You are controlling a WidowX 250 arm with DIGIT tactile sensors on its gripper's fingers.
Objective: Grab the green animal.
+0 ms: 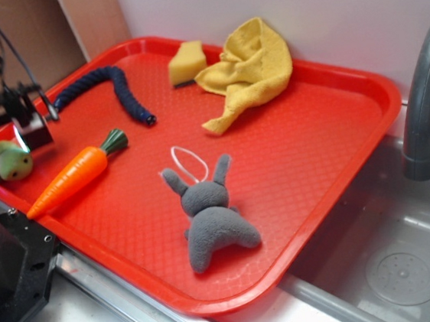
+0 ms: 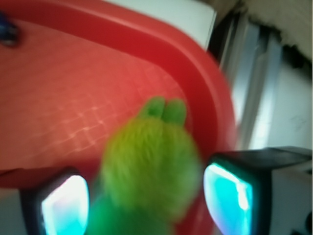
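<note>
The pincer [image 1: 0, 147] is sitting at the red tray's [image 1: 338, 163] left corner, its spread fingers [image 2: 230, 198] flanking the green animal [image 1: 9, 161] without clearly squeezing it. Rightward, an orange carrot [image 1: 74, 178] is lying, then a grey bunny [image 1: 209, 215] mid-tray.

Wrist view blurred, green animal [image 2: 149, 164] fuzzy (lower body cut off), finger pads [image 2: 66, 205] cropped by the bottom edge

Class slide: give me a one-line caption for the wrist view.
Small fuzzy lime-green plush toy sits between the gripper's open jaws, near the red plastic tray's rim.
</note>
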